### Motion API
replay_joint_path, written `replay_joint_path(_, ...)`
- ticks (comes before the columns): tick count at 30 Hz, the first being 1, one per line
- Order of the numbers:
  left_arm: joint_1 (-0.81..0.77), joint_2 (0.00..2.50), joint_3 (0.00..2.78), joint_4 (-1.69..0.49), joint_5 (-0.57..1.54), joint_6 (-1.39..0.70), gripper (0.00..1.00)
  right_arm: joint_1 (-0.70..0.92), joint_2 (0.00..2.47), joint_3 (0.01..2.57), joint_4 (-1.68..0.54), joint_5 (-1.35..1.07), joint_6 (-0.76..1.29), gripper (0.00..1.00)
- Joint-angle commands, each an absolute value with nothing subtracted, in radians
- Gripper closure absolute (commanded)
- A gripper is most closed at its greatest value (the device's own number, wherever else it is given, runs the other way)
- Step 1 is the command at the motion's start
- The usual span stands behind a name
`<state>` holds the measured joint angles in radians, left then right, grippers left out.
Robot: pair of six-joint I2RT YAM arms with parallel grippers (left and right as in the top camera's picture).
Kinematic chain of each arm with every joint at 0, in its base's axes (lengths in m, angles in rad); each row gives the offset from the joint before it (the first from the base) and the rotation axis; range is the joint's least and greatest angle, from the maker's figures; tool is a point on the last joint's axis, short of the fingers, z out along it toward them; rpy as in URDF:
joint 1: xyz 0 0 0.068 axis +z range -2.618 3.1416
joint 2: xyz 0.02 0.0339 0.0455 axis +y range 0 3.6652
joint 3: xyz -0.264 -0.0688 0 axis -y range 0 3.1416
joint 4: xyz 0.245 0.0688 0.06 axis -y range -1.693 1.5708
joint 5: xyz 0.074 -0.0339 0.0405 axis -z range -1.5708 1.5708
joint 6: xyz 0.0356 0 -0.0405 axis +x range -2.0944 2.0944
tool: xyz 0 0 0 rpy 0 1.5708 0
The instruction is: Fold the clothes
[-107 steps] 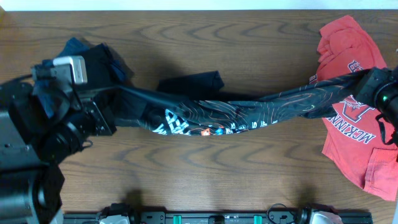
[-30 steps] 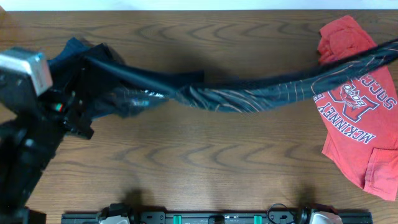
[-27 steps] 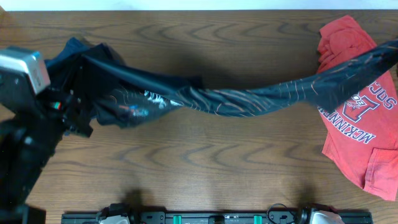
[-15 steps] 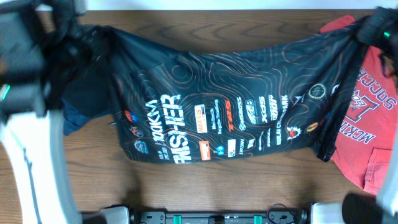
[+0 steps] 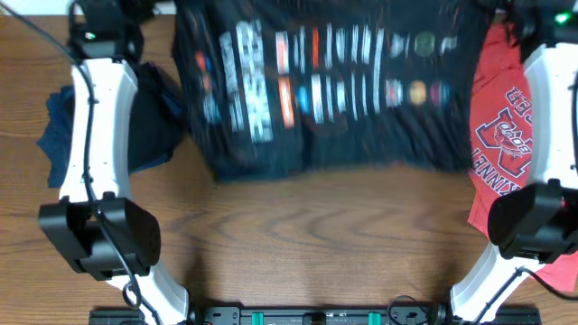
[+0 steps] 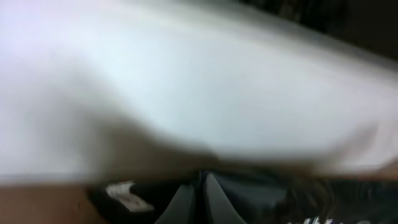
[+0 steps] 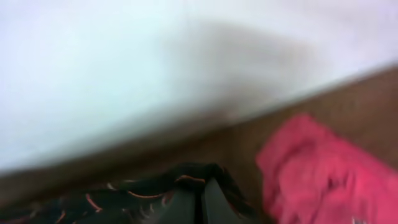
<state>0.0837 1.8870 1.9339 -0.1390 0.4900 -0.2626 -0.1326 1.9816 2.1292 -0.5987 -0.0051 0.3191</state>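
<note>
The clothes in hand are a black jersey [image 5: 343,99] with white lettering and coloured logos. It is spread wide and motion-blurred across the far middle of the table, its top edge at the far rim. Both white arms reach to the far edge. In the left wrist view my left gripper [image 6: 203,199] is shut, with dark jersey cloth [image 6: 267,199] pinched at its tips. In the right wrist view my right gripper [image 7: 200,200] is shut on a black fold with orange lines [image 7: 149,190]. Both wrist views are blurred.
A red T-shirt [image 5: 519,126] with white lettering lies at the right, partly under the jersey's right edge; it also shows in the right wrist view as red cloth [image 7: 329,174]. A dark blue garment [image 5: 68,126] lies at the left behind the left arm [image 5: 90,117]. A pale wall runs beyond the table.
Both arms have swung to the far edge, carrying the jersey away from the camera. The earlier twisted rope of cloth has opened into a wide sheet, now further back and blurred.
</note>
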Motion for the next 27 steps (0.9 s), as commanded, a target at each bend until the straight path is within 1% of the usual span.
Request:
replay_joint_path(1, 0.128, 1.825, 2.151, -0.107, 0.490, -0.381, 0.94, -0.128, 1.913, 2.354, -0.614, 0.063, 0.334, 0.99)
replay_joint_path(4, 0.154, 1.824, 2.298, -0.171, 0.550, -0.379, 0.94, -0.128, 1.913, 2.490, -0.710, 0.121, 0.307, 0.99)
replay_joint_path(7, 0.170, 1.811, 2.377, -0.289, 0.654, -0.379, 0.94, -0.131, 1.913, 2.543, -0.819, 0.168, 0.278, 0.99)
replay_joint_path(9, 0.174, 1.788, 2.382, -0.416, 0.740, -0.353, 0.94, -0.133, 1.913, 2.545, -0.926, 0.215, 0.272, 0.99)
replay_joint_path(12, 0.173, 1.770, 2.382, -0.704, 0.816, -0.259, 0.94, -0.133, 1.916, 2.523, -1.068, 0.233, 0.273, 0.99)
replay_joint_path(17, 0.161, 1.781, 2.362, -1.197, 0.811, -0.034, 0.94, -0.131, 1.916, 2.454, -1.215, 0.228, 0.276, 0.99)
replay_joint_path(19, 0.152, 1.794, 2.341, -1.338, 0.776, 0.020, 0.94, -0.131, 1.916, 2.429, -1.278, 0.228, 0.275, 0.99)
replay_joint_path(22, 0.136, 1.801, 2.275, -1.491, 0.700, 0.071, 0.94, -0.131, 1.916, 2.379, -1.388, 0.217, 0.272, 0.99)
replay_joint_path(27, 0.088, 1.801, 2.114, -1.635, 0.687, 0.159, 0.94, -0.131, 1.916, 2.276, -1.562, 0.160, 0.253, 0.99)
